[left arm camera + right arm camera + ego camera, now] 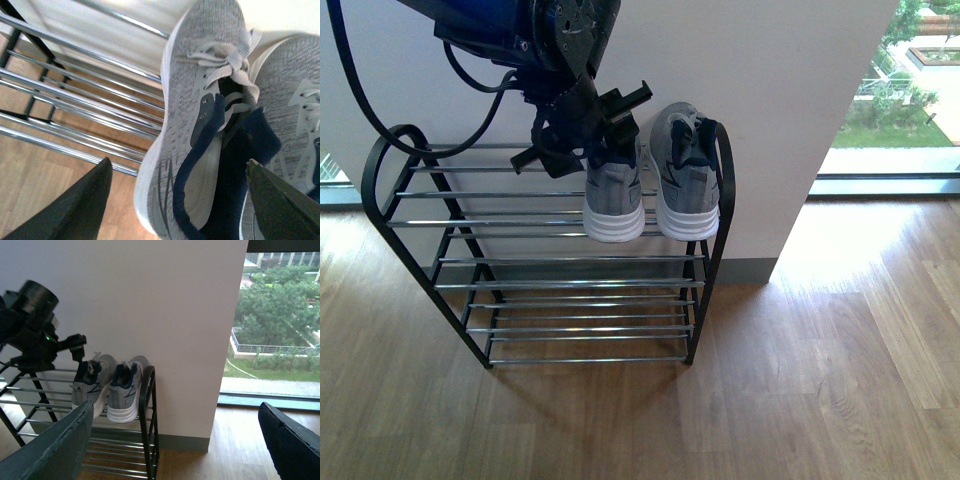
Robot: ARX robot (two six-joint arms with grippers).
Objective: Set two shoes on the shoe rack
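Two grey knit shoes with white soles stand side by side at the right end of the shoe rack's (560,260) top tier, heels outward. My left gripper (585,130) hovers open just over the left shoe (613,195), and the right shoe (685,180) sits beside it. In the left wrist view the left shoe (200,125) lies between the spread fingers (75,210) without being pinched. My right gripper (175,404) is open and empty, well back from the rack (147,415), with both shoes (125,387) in its view.
A white wall (770,100) rises right behind the rack. A floor-level window (900,90) is at the right. Wood floor (800,380) spreads in front of and to the right of the rack. The lower tiers (590,325) hold nothing.
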